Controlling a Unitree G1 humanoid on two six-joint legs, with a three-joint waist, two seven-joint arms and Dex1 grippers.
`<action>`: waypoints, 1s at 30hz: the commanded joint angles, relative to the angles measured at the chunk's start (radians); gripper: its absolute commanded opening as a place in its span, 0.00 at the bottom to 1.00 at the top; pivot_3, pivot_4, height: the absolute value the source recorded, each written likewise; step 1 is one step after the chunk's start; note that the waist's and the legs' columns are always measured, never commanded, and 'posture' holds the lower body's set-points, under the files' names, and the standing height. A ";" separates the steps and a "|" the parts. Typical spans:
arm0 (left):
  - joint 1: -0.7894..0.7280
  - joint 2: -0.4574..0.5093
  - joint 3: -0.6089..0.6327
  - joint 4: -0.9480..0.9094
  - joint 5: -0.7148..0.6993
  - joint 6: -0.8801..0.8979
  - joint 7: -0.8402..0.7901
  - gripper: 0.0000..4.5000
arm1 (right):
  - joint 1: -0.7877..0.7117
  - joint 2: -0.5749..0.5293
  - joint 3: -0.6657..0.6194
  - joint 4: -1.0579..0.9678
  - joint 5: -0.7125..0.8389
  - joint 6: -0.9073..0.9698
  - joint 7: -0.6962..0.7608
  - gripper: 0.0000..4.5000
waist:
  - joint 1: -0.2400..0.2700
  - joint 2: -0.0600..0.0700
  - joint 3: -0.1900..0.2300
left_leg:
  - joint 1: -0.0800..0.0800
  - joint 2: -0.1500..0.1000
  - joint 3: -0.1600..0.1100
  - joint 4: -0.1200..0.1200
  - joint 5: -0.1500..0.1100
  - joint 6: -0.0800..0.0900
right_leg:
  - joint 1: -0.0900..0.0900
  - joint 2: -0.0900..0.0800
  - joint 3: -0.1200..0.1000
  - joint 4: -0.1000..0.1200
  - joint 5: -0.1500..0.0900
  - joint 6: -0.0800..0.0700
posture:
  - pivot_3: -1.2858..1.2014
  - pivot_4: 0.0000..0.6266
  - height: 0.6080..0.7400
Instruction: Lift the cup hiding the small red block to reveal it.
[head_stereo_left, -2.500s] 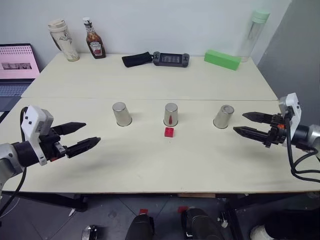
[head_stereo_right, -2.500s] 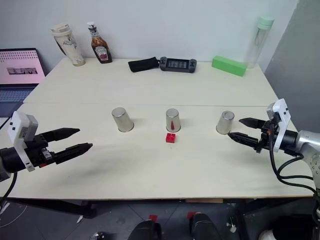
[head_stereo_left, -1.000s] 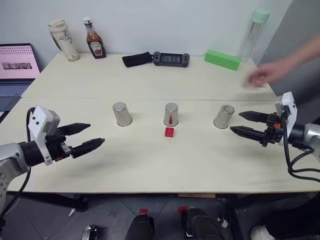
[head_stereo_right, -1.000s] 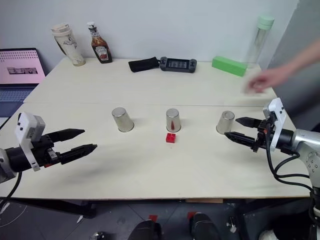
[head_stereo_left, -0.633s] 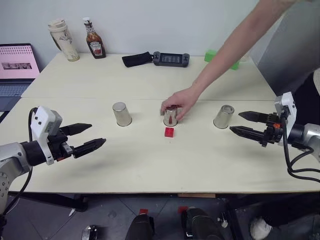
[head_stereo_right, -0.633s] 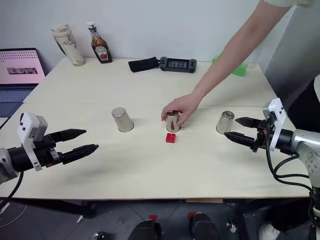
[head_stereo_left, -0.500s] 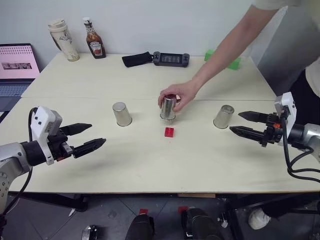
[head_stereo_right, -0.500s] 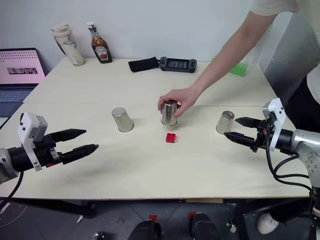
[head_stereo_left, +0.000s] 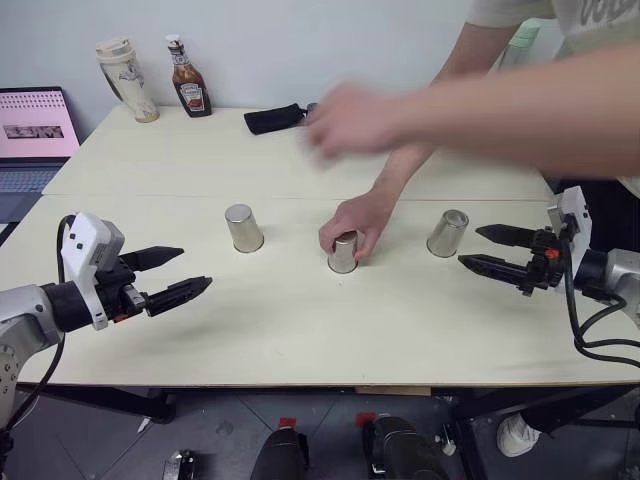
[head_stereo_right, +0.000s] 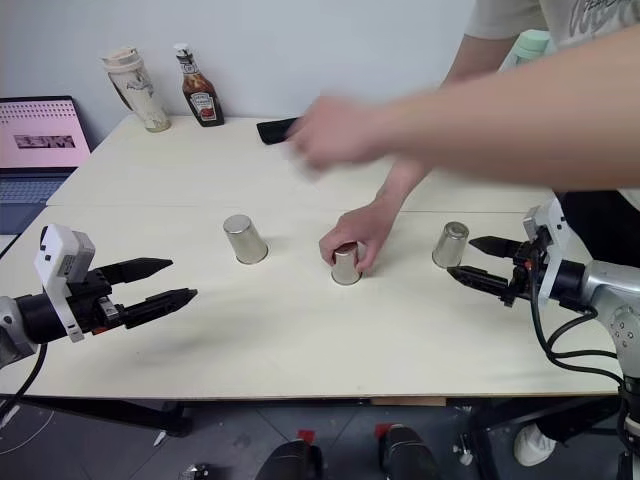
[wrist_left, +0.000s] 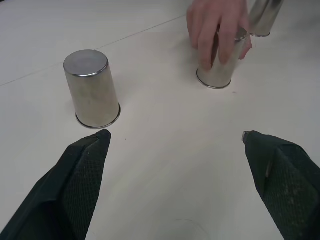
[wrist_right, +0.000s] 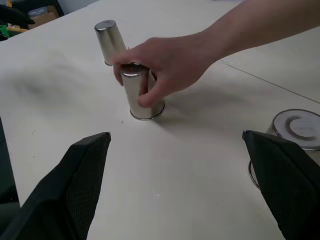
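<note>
Three shiny silver cups stand upside down in a row on the table. A person's hand (head_stereo_left: 360, 218) grips the middle cup (head_stereo_left: 343, 255). The left cup (head_stereo_left: 243, 228) and the right cup (head_stereo_left: 447, 233) stand untouched. The small red block is hidden. My left gripper (head_stereo_left: 197, 268) hovers open over the table's near left, well short of the left cup (wrist_left: 92, 90). My right gripper (head_stereo_left: 468, 247) is open just right of the right cup (wrist_right: 295, 131), with nothing between its fingers.
The person's other arm, blurred, reaches across the back of the table with its hand (head_stereo_left: 348, 118) above the black pouch (head_stereo_left: 270, 119). A beige travel mug (head_stereo_left: 126, 80) and a ketchup bottle (head_stereo_left: 189, 82) stand at the back left. A laptop (head_stereo_left: 35, 130) sits beyond the left edge.
The person's hand brought the lifted middle cup forward and down onto the spot where the red block lay, covering it. A second arm swept in across the back. Neither gripper moved.
</note>
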 joint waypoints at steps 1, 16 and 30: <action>-0.007 0.015 0.013 -0.030 -0.003 -0.007 0.002 1.00 | -0.006 -0.002 -0.012 -0.032 0.018 -0.004 -0.005 1.00 | 0.000 0.000 0.000 | 0.000 0.000 0.000 0.000 0.000 0.000 | 0.000 0.000 0.000 0.000 0.000 0.000 | 0.52 0.24 1.00; 0.001 0.014 0.016 -0.034 -0.003 -0.005 0.004 1.00 | -0.022 0.001 0.007 -0.018 0.008 -0.012 -0.012 1.00 | 0.000 0.000 0.000 | 0.000 0.000 0.000 0.000 0.000 0.000 | 0.000 0.000 0.000 0.000 0.000 0.000 | 0.52 0.24 1.00; 0.005 0.016 0.005 -0.021 0.012 -0.018 -0.001 1.00 | -0.036 -0.001 0.020 -0.006 -0.004 -0.028 -0.012 1.00 | 0.000 0.000 0.000 | 0.000 0.000 0.000 0.000 0.000 0.000 | 0.000 0.000 0.000 0.000 0.000 0.000 | 0.52 0.24 1.00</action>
